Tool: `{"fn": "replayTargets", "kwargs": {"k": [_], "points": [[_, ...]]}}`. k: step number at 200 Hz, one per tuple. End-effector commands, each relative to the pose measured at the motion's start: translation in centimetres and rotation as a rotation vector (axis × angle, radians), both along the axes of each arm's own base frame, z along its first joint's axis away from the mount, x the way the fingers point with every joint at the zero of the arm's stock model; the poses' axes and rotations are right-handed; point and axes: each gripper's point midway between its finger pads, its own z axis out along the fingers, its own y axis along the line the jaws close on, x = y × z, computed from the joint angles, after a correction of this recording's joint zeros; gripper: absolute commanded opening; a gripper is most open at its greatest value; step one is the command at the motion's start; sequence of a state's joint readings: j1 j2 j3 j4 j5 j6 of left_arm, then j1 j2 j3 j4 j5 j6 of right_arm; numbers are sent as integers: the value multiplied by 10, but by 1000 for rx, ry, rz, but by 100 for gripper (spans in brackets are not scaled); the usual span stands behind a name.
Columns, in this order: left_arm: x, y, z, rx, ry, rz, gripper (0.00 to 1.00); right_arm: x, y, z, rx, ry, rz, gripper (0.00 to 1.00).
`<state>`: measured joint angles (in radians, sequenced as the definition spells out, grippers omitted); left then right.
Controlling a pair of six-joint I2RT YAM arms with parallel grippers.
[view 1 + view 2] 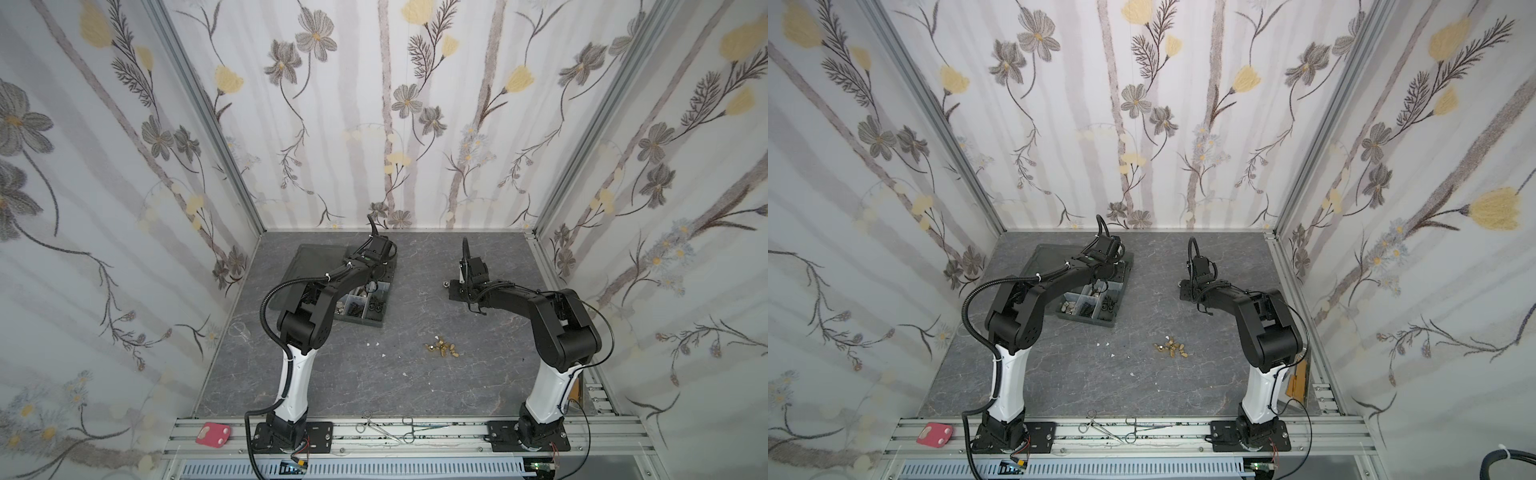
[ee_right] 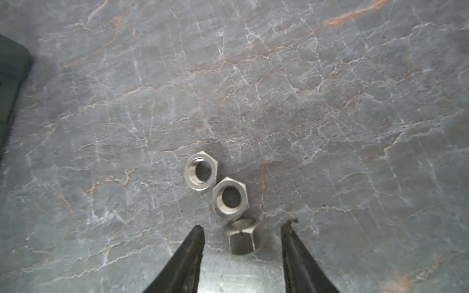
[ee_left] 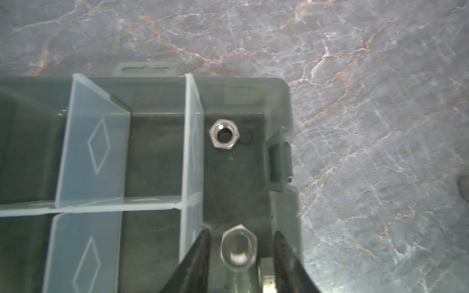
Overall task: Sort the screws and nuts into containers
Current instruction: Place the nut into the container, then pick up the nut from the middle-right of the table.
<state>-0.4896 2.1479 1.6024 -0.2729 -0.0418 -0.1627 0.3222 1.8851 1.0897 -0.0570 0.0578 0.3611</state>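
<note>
In the left wrist view the dark grey organizer box (image 3: 278, 101) shows its containers, split by pale dividers (image 3: 193, 142). One silver nut (image 3: 224, 134) lies flat in the corner cell. My left gripper (image 3: 241, 234) is open over that cell, with a blurred second silver nut (image 3: 238, 248) between its fingers, touching neither. In the right wrist view my right gripper (image 2: 243, 225) is open low over the table. A silver nut on its side (image 2: 242, 237) lies between its fingers, untouched. Two more silver nuts (image 2: 229, 197) lie flat just beyond. Brass pieces (image 1: 442, 349) are heaped mid-table.
The box (image 1: 361, 325) has nearer cells holding black and silver hardware, and its flat lid (image 1: 316, 266) lies open to the left. White specks (image 1: 376, 345) dot the table. Scissor-like tools (image 1: 386, 428) and a red pad (image 1: 212, 434) rest on the front rail.
</note>
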Motion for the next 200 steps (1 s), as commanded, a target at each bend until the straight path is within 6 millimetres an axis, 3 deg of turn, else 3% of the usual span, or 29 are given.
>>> {"fn": "replayTargets", "kwargs": {"k": [1, 32, 69, 102, 130, 181, 192, 200], "points": [[4, 5, 0, -6, -1, 41, 54, -7, 0, -10, -7, 60, 7, 50], [3, 3, 16, -11, -30, 39, 54, -9, 0, -18, -14, 68, 11, 48], [-4, -12, 59, -35, -122, 12, 57, 0, 1, -22, -44, 54, 22, 46], [-20, -32, 94, -93, -193, -40, 57, 3, 1, -23, -38, 45, 9, 32], [-33, -29, 118, -152, -250, -29, 57, 3, 1, -12, -27, 24, 2, 22], [-41, -6, 128, -144, -337, 24, 58, 0, 2, -2, -7, 9, 1, 11], [-39, -6, 134, -155, -354, 28, 59, -1, 2, -3, -7, 12, 3, 12], [-43, -3, 122, -145, -332, 28, 59, -1, 3, -1, -7, 15, 5, 20]]}}
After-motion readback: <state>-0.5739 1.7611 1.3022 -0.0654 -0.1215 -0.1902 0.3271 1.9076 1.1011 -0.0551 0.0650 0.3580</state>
